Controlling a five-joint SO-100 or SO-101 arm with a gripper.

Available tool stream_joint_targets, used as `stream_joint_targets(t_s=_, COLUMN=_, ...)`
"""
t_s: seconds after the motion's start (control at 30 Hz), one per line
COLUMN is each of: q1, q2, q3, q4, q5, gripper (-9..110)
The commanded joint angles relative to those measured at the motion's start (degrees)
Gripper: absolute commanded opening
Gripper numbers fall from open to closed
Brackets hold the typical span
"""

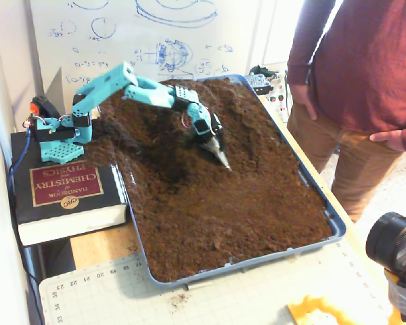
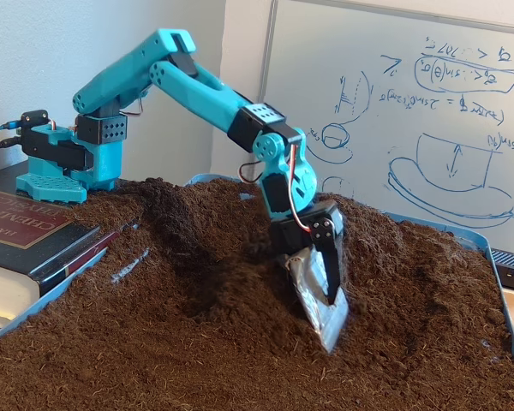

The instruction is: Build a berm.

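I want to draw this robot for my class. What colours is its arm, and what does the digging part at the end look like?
The arm is bright turquoise plastic with chunky black motor blocks at the joints. Thin red and white wires loop beside the wrist. Its base is turquoise and black too, with cables plugged in. The gripper ends in a flat, silvery grey scoop and a black finger.

the book (image 1: 66,196) cover reads "handbook of chemistry and physics", with a "crc" seal.
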Motion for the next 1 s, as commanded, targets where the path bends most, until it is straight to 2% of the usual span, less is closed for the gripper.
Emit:
stream_joint_targets(t_s=0.0, q1=-0.8, q2=7.6, q3=6.2, q4=3.5, q5=-0.8, gripper=0)
stream_joint_targets(t_s=0.27, q1=-0.9, q2=14.0, q3=6.0, q4=3.5, q5=0.7, gripper=0)
stream_joint_targets(t_s=0.37, q1=-2.9, q2=15.1, q3=-2.0, q4=3.4, q5=5.3, gripper=0)
stream_joint_targets(t_s=0.5, q1=-6.3, q2=12.9, q3=-22.6, q4=3.4, q5=15.8, gripper=1)
stream_joint_targets(t_s=0.63, q1=-10.1, q2=-0.1, q3=-42.8, q4=2.5, q5=25.0, gripper=1)
stream_joint_targets(t_s=0.77, q1=-12.6, q2=-17.1, q3=-57.6, q4=-4.7, q5=27.0, gripper=1)
stream_joint_targets(t_s=0.97, q1=-13.1, q2=-36.4, q3=-62.7, q4=-16.0, q5=26.9, gripper=0)
